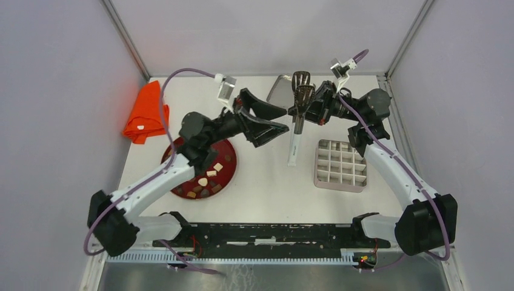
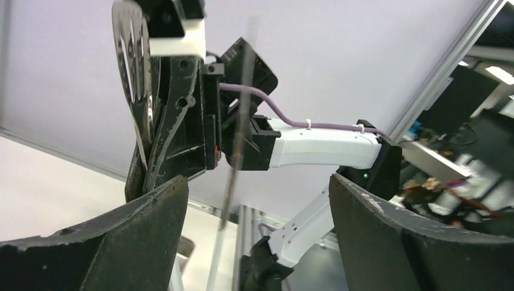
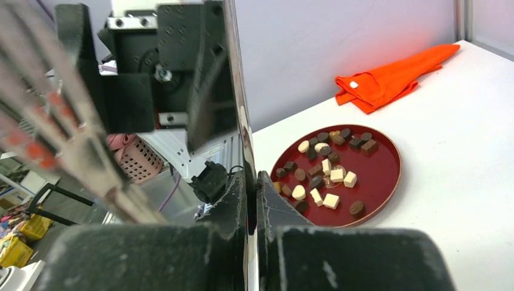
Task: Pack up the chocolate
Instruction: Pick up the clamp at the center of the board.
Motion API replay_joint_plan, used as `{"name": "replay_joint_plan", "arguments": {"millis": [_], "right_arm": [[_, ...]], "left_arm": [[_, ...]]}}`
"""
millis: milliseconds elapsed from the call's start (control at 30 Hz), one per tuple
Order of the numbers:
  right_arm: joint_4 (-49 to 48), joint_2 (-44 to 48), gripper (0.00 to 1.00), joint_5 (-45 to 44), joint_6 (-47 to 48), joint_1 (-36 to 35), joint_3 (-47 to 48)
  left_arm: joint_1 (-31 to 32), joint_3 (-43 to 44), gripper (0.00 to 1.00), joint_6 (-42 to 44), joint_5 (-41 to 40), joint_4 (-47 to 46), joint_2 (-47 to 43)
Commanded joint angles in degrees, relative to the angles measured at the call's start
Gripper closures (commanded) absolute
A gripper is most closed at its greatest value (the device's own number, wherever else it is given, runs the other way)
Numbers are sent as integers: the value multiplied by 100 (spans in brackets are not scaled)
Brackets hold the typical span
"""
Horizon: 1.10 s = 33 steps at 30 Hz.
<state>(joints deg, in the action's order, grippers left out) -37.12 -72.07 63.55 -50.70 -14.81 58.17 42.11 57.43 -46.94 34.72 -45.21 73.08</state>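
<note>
- The right hand [image 1: 301, 111] is clamped shut on a slotted utensil [image 1: 295, 136], whose white handle points toward the near edge.
- The left hand [image 1: 283, 119] gapes wide and holds nothing, its tips just beside the utensil.
- The chocolate [image 1: 211, 174] lies loose on the red plate [image 1: 233, 171], partly under the left arm.
- A grid tray [image 1: 341, 165] sits on the worktop [image 1: 267, 188], well apart from the plate.
- An orange cloth [image 1: 145, 112] lies far left.

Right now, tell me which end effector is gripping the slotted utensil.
The right end effector: its jaws are shut on the shaft of the slotted utensil, whereas the left end effector stands wide open, holding nothing.
</note>
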Motion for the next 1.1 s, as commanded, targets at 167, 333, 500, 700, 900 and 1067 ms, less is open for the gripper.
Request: {"name": "replay_joint_plan", "arguments": {"millis": [167,333,500,700,900,1067], "right_arm": [[-1728,99,100,139,-986,-26,-280],[-1901,33,100,120,-1159,-31,-259],[-1913,-21,100,104,-1238,-39,-178],[-1931,-60,100,55,-1286,-52,-192],[-2217,-130,100,-23,-1601,-79,-149],[-2264,-191,100,-247,-1749,-151,-131]], "left_arm": [[-27,-946,0,2465,-745,2500,-1851],[28,-1621,0,2037,-501,1485,-1631],[302,-1798,0,2157,-720,510,-1255],[476,-1845,0,1590,-646,-1043,-531],[619,-1645,0,1521,-780,-1585,-140],[684,-1336,2,1381,-1041,-2011,298]]}}
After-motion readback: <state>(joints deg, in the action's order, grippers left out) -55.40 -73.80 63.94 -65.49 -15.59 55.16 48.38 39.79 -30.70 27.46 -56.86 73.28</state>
